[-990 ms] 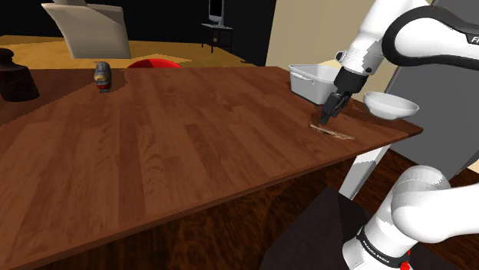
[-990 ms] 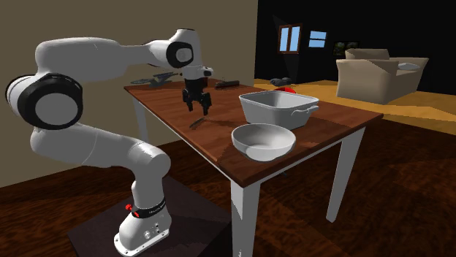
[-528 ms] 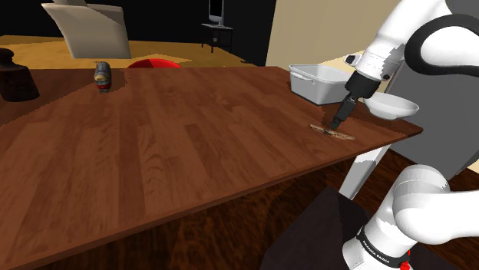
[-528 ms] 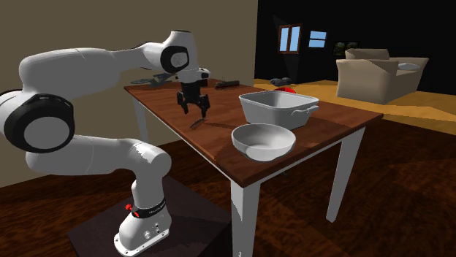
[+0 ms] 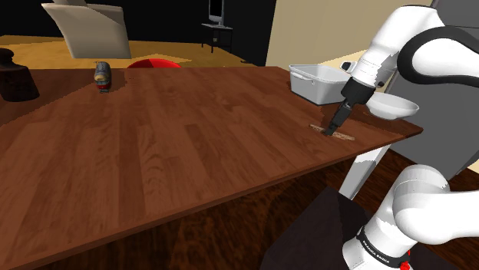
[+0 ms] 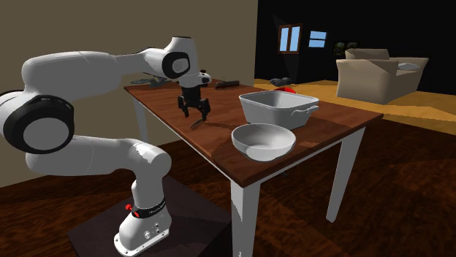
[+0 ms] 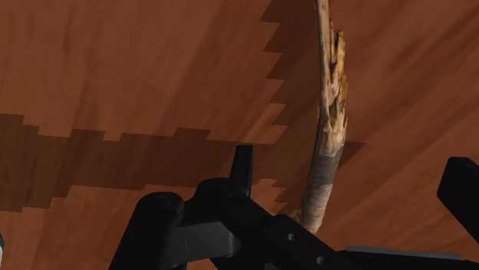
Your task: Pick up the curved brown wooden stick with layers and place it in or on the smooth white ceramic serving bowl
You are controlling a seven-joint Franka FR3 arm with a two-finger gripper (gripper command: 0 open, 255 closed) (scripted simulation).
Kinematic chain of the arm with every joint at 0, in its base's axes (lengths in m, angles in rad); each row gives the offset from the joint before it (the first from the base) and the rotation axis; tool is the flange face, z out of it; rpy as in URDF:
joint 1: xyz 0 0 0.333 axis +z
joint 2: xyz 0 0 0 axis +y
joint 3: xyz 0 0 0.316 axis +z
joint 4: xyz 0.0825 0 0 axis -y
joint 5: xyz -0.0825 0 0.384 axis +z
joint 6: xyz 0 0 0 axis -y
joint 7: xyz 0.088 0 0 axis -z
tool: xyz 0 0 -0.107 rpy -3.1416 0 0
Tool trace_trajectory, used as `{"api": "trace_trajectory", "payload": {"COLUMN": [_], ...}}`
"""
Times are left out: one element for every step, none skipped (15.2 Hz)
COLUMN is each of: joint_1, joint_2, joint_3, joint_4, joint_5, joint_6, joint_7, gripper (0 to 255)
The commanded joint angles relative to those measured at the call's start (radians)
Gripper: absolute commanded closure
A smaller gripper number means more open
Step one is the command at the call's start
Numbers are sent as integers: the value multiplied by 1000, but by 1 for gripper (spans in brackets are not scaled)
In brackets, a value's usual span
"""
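Brown layered stick [image 7: 331, 115], white bowl [image 6: 264, 150], reddish-brown table [image 5: 153, 153]

Rough, flaky, layered wood on the stick [image 7: 328, 130]; smooth grained wood on the table [image 5: 176, 153]; smooth matt white bowl [image 6: 256, 151]; matt black gripper [image 5: 331, 131].

Stick [image 7: 331, 130]: near end hidden behind the gripper [image 7: 351, 161] body, between the spread jaws; far end cut off at frame edge. One finger [image 7: 460, 195] also cropped.
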Motion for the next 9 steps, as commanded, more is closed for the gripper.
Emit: {"api": "trace_trajectory", "payload": {"joint_1": [0,0,0,0,0,0,0,0,0], "joint_2": [0,0,0,0,0,0,0,0,0], "joint_3": [0,0,0,0,0,0,0,0,0], "joint_4": [0,0,0,0,0,0,0,0,0], "joint_5": [0,0,0,0,0,0,0,0,0], "joint_6": [0,0,0,0,0,0,0,0,0], "joint_7": [0,0,0,0,0,0,0,0,0], "gripper": [0,0,255,255,255,255,255,255,255]}}
